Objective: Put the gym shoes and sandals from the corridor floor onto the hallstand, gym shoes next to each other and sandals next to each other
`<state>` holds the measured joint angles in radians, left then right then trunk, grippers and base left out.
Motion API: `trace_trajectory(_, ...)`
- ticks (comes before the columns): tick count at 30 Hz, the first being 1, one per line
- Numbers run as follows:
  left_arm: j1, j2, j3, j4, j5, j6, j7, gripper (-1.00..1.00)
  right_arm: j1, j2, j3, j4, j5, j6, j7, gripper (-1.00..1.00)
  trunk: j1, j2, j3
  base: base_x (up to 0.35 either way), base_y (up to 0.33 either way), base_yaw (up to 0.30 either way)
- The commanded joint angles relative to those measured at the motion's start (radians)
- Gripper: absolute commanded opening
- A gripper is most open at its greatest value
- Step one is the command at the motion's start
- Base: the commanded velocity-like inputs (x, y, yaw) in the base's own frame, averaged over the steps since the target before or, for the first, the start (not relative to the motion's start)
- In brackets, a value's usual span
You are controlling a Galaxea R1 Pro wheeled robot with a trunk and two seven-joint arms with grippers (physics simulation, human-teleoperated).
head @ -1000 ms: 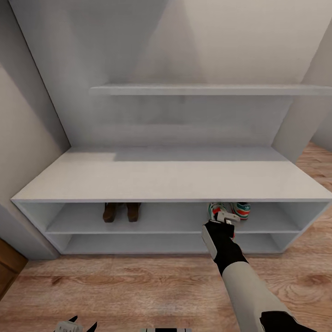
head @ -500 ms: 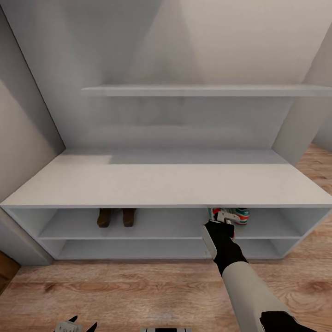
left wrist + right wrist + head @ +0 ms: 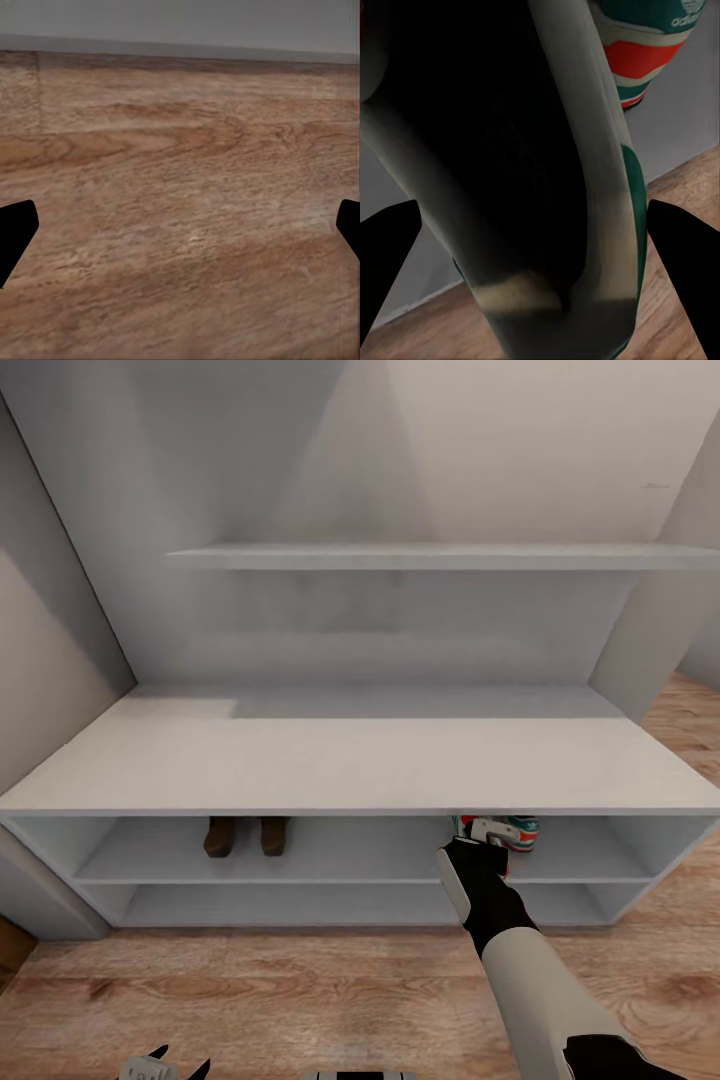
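Camera nearer; "adidas" gym shoes (image 3: pixel 649 45)

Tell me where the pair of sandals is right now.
In the head view, the two sandals stand side by side on the upper open shelf of the hallstand, toward its left, well apart from the gym shoes at the right.

Uneven, shadow-casting light fills the head view; the hallstand (image 3: pixel 350 760) is pale, with a dim band under its floating shelf (image 3: pixel 420 555) and darker open shelves below. Straight lines splay toward the edges. The wrist views are blurry; the gym shoe (image 3: pixel 510 172) interior is nearly black.
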<state>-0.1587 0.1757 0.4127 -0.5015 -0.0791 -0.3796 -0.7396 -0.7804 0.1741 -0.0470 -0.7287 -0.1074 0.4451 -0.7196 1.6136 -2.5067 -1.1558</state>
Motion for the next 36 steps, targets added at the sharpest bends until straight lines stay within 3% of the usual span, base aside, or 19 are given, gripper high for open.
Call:
trace_trajectory(1, -0.001, -0.001, 0.008, 0.0, -0.008, -0.004, -0.006, 1.0, 0.0, 0.0, -0.001, -0.001, -0.006, 0.003, -0.004, -1.0, 0.0, 0.0, -0.001, 0.04, -0.056, 0.0)
trace_trajectory(14, -0.001, -0.001, 0.007, 0.0, -0.008, -0.002, -0.006, 1.0, 0.0, 0.0, -0.001, -0.001, -0.006, 0.003, -0.004, -1.0, 0.0, 0.0, -0.001, 0.004, -0.006, 0.0)
trace_trajectory(25, -0.001, -0.001, 0.006, 0.0, -0.009, -0.002, -0.006, 1.0, 0.0, 0.0, -0.001, -0.001, -0.006, 0.004, -0.004, -1.0, 0.005, -0.003, -0.051, 0.0, 0.0, 0.0)
trace_trajectory(36, -0.001, -0.001, 0.006, 0.0, -0.009, -0.002, -0.006, 1.0, 0.0, 0.0, -0.001, -0.001, -0.006, 0.004, -0.004, -1.0, 0.005, -0.003, -0.055, 0.0, 0.0, 0.0)
